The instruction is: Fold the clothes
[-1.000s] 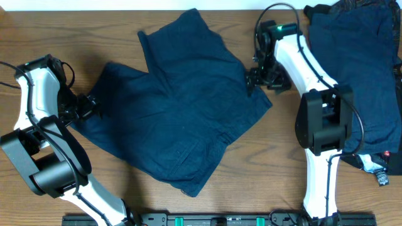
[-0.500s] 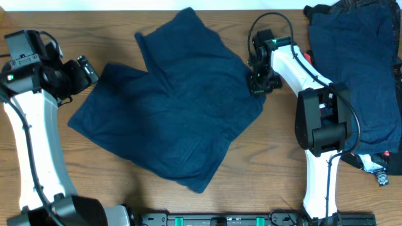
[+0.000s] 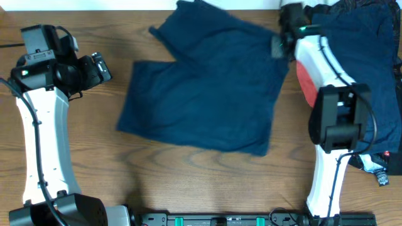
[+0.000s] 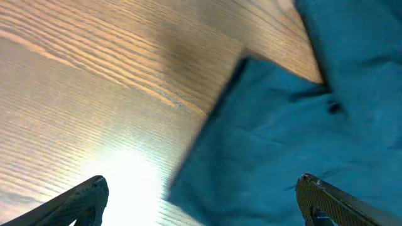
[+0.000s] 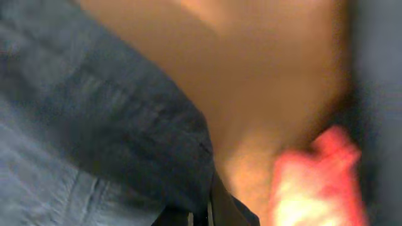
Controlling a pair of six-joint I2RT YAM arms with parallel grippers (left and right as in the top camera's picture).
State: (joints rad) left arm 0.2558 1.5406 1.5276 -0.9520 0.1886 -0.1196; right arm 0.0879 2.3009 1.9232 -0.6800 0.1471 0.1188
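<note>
Robot lab bench, not a home. A white-and-black jointed left robot arm (image 3: 38, 138) and its twin right robot arm (image 3: 330, 81) rise from the near edge of a bare brown wood-grain table top (image 3: 94, 188). A black metal rail with green clips (image 3: 220, 220) runs between their bases. Dark navy cloth shorts (image 3: 207, 100) lie spread out as a test piece, with a heap of dark navy garments (image 3: 370, 63) at the right edge.

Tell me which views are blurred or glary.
Overhead: evenly lit, but right gripper and shorts motion-blurred. Left wrist: slightly soft, a bright glare patch on the table. Right wrist: badly blurred; the coral cloth is only a smear.
</note>
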